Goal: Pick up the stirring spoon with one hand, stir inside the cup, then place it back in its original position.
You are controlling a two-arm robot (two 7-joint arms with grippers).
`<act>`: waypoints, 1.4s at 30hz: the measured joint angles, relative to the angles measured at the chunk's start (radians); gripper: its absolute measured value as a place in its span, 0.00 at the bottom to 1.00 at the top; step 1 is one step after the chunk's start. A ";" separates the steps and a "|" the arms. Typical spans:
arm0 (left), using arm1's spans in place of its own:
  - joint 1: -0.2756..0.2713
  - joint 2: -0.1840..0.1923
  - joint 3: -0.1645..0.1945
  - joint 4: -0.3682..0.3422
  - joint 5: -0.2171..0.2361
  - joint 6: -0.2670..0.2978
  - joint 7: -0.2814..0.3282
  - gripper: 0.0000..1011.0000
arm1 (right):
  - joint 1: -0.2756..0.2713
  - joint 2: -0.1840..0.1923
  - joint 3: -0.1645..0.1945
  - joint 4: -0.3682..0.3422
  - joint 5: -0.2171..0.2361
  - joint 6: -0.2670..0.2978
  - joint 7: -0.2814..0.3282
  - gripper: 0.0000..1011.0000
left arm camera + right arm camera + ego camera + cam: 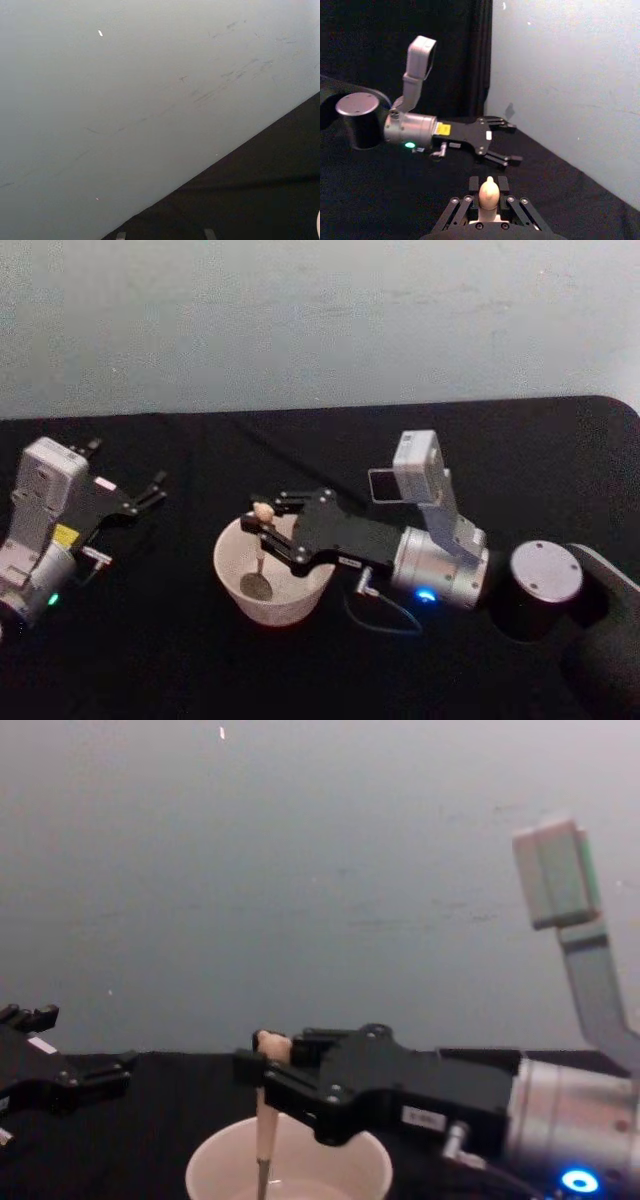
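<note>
The right gripper (262, 521) is closed on the stirring spoon (260, 558), just under its bear-head knob. The spoon stands upright with its metal bowl down inside the cup (272, 612). The left gripper (124, 471) hovers with fingers spread apart, above the black surface (180, 660) to the left of the cup.

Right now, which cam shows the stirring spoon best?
Head view: the stirring spoon shows from knob to bowl, inside the cup, held by the right gripper. Chest shows knob and handle; right wrist, the knob.

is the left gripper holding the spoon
No, the right gripper grips the stirring spoon in the cup; the left gripper sits apart, jaws open.
</note>
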 joint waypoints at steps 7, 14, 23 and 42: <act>0.000 0.000 0.000 0.000 0.000 0.000 0.000 0.99 | 0.043 -0.044 0.002 0.080 -0.023 -0.023 -0.034 0.21; 0.000 0.000 0.000 0.000 0.000 0.000 0.000 0.99 | 0.060 -0.053 0.026 0.118 -0.037 -0.030 -0.059 0.21; 0.000 0.000 0.000 0.000 0.000 0.000 0.000 0.99 | 0.055 -0.046 0.044 0.118 -0.041 -0.028 -0.059 0.21; 0.000 0.000 0.000 0.000 0.000 0.000 0.000 0.99 | 0.036 -0.032 0.063 0.060 -0.024 -0.019 -0.045 0.21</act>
